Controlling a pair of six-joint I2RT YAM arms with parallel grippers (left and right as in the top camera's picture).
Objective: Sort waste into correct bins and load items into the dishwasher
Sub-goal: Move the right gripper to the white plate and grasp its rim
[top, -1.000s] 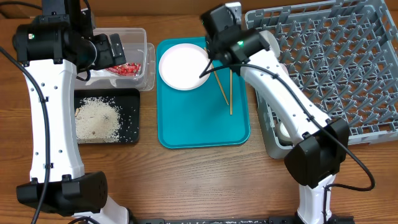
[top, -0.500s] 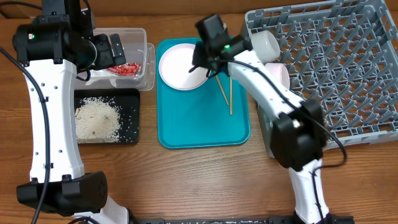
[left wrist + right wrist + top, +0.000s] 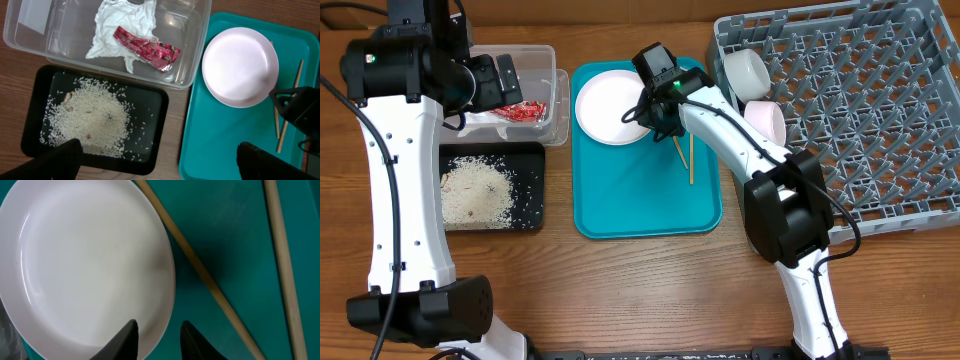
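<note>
A pale round plate (image 3: 610, 105) (image 3: 85, 265) lies at the back of the teal serving tray (image 3: 640, 210). Two wooden chopsticks (image 3: 690, 155) (image 3: 205, 280) lie beside it. My right gripper (image 3: 655, 118) (image 3: 157, 325) hangs over the plate's right rim. One finger is over the plate and the other over the tray, with a narrow gap still showing on both sides of the rim. My left gripper (image 3: 505, 85) (image 3: 160, 160) stands wide open and empty, high over the bins. The clear tub (image 3: 535, 60) holds the red wrapper (image 3: 147, 49) and the white napkin (image 3: 117, 32). Rice scraps (image 3: 90, 117) lie in the black tray (image 3: 525, 215).
The grey dish rack (image 3: 860, 110) fills the right side. A white cup (image 3: 745, 68) and a pale pink dish (image 3: 767, 122) stand at its left edge. Bare wooden table runs along the front.
My right gripper has swung left and down to the plate's right rim, and its jaws have narrowed around that rim. The left arm has not moved.
</note>
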